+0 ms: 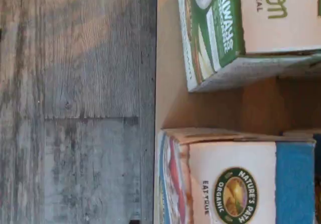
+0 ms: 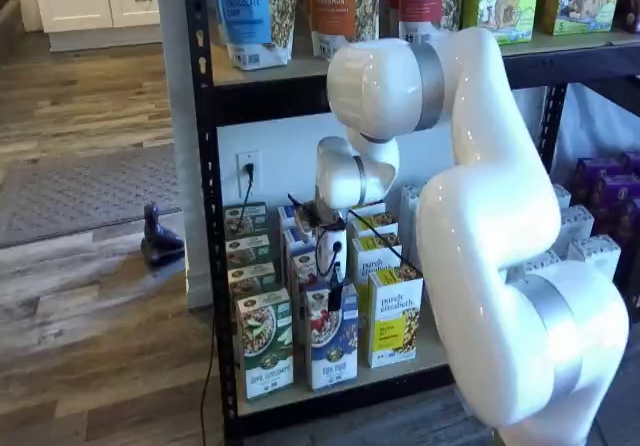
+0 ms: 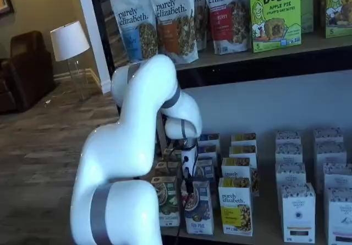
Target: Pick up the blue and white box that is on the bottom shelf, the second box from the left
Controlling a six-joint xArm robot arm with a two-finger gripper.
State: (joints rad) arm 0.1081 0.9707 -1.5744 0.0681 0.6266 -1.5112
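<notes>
Wood-plank flooring (image 2: 90, 306) is running in front of a black metal rack, with a wall outlet (image 2: 247, 166) showing behind its lower level.

The blue and white box (image 2: 332, 338) is standing upright at the front edge of the bottom shelf (image 2: 400, 364), in both shelf views (image 3: 198, 206). In the wrist view its top (image 1: 235, 181) is showing a round organic logo on white beside a blue band.

Just beside the blue and white box, on the side nearer the flooring, the green-and-white carton (image 2: 266, 342) is standing; a narrow strip of pale board is separating the two in the wrist view (image 1: 225, 33). On the other side of the blue and white box the yellow carton (image 2: 394, 316) is standing, slightly apart.

Behind each of these three front cartons a file of like cartons is running back toward the wall; counts per file cannot be told, as the arm is covering some. Farther from the blue and white box, past the yellow carton, pale boxes (image 3: 298, 212) are standing in rows. Granola bags (image 3: 165, 22) are lining the upper level.

The gripper (image 2: 336, 294) is hanging directly above the blue and white box, also seen in a shelf view (image 3: 188, 185); the fingers appear as one dark shape with a cable alongside, so the pictures show no gap between them. It is standing at its widest spread, holding nothing, and contact with the carton top cannot be told.
</notes>
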